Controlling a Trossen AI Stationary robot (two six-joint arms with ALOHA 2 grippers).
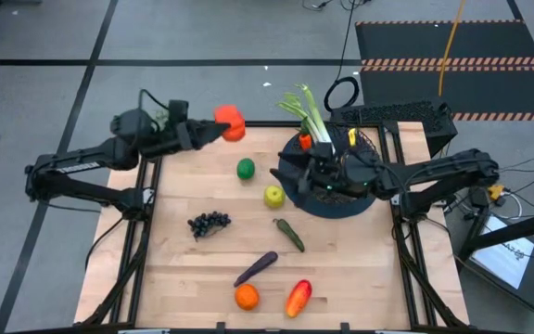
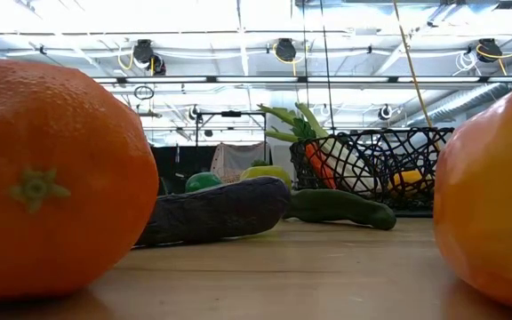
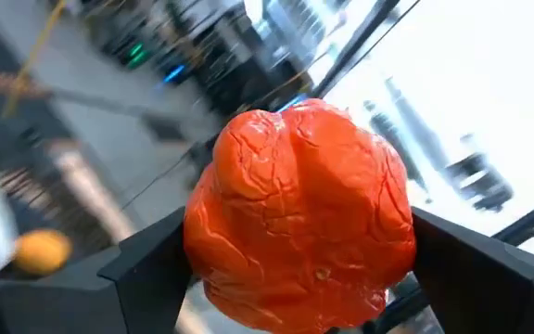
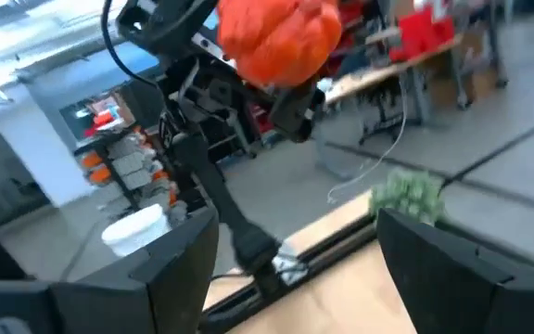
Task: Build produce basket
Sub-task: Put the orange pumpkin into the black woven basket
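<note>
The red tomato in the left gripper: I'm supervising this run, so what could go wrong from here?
1. The wrinkled red toy tomato, held in the left gripper above the table's far edge, could fall off the table if it slipped.
2. The right gripper sits over the round black wire-mesh basket, so the arms could collide at delivery.

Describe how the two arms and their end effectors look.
Both arms are dark, near-black jointed links with black cables running along them. The left end effector and the right end effector each end in two flat, angular black fingers. A small green light glows on the right arm near its wrist. No other markings are readable.
</note>
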